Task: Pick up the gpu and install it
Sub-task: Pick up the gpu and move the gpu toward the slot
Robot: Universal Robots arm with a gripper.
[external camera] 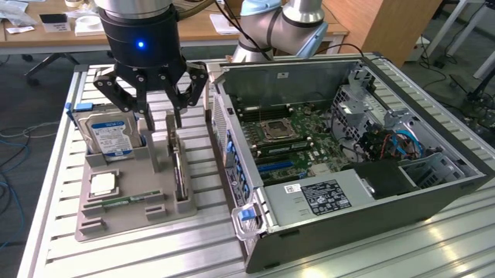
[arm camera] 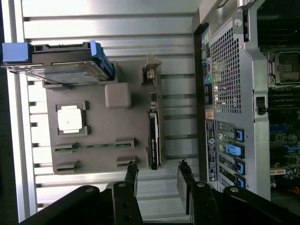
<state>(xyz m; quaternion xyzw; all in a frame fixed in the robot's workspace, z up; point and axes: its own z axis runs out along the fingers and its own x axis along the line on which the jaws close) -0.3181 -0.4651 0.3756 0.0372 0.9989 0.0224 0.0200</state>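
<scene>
The gpu (external camera: 179,169) is a thin dark card standing on edge in a slot along the grey tray's (external camera: 138,176) side nearest the computer case. In the wrist view the gpu (arm camera: 153,137) has its silver bracket at the far end. My gripper (external camera: 161,120) hangs open well above the tray, over the card, with nothing between its fingers. From the wrist camera, the two black fingertips (arm camera: 132,167) stand apart, roughly in line with the card's near end, and my gripper (arm camera: 158,168) is not touching the card.
A blue-labelled hard drive (external camera: 110,134) stands upright in the tray, with a square processor (external camera: 103,184) and a green memory stick (external camera: 124,201) beside it. The open computer case (external camera: 348,156) lies at the exterior view's right on the slatted metal table (external camera: 193,243).
</scene>
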